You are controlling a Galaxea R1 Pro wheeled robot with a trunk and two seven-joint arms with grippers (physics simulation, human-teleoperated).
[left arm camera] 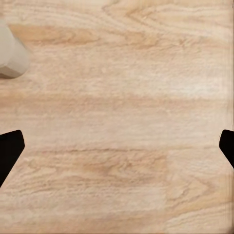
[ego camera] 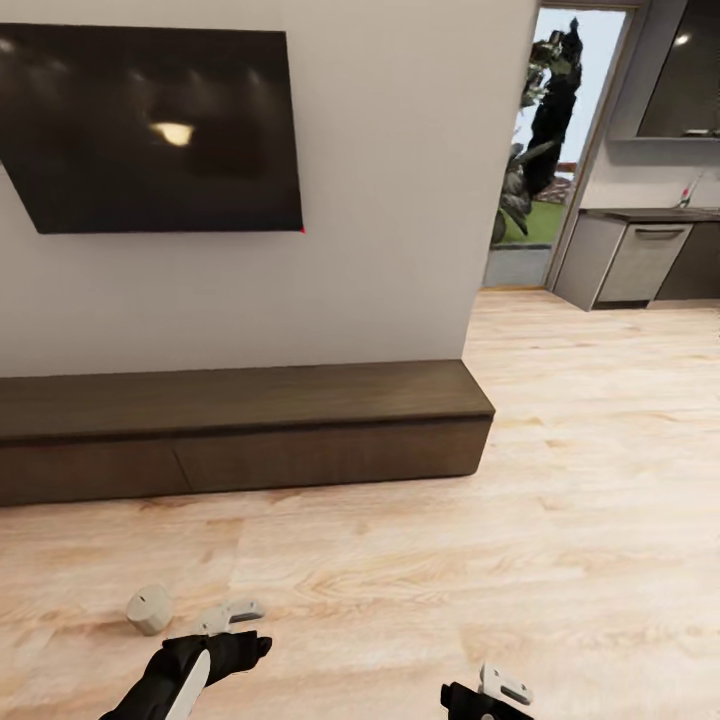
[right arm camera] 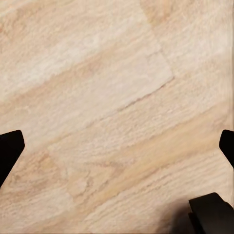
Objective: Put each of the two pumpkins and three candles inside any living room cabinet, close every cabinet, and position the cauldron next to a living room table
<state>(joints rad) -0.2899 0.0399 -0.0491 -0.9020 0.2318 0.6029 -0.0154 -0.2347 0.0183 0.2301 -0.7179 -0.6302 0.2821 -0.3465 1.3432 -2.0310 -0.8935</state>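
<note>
Head view, cabinet: the long dark wood cabinet (ego camera: 240, 430) runs along the white wall (ego camera: 400, 200) under the black TV (ego camera: 150, 130); its drawer fronts sit flush, all closed as far as I can see.
Head view, candle: one grey-beige candle (ego camera: 150, 608) lies tipped on its side on the wood floor (ego camera: 500, 560), in front of the cabinet and well apart from it.
Head view, my left gripper: my left gripper (ego camera: 232, 615) hangs low over the floor just beside the candle, on its right, not touching it.
Head view, my right gripper: my right gripper (ego camera: 500, 688) shows at the lower edge over bare planks; from here I cannot tell how its fingers stand.
Head view, background: past the wall's end, a doorway (ego camera: 535, 150) with greenery outside and grey kitchen units (ego camera: 640, 260).
Left wrist view, fingers: my two dark fingertips (left arm camera: 9, 148) sit at opposite edges, spread wide, nothing between them but floor.
Left wrist view, candle: part of the candle (left arm camera: 10, 53) shows at the frame's edge, outside my spread fingers.
Right wrist view, fingers: my fingertips (right arm camera: 9, 148) are spread wide over planks, grasping nothing.
Right wrist view, corner: a dark shape (right arm camera: 212, 212) I cannot identify.
</note>
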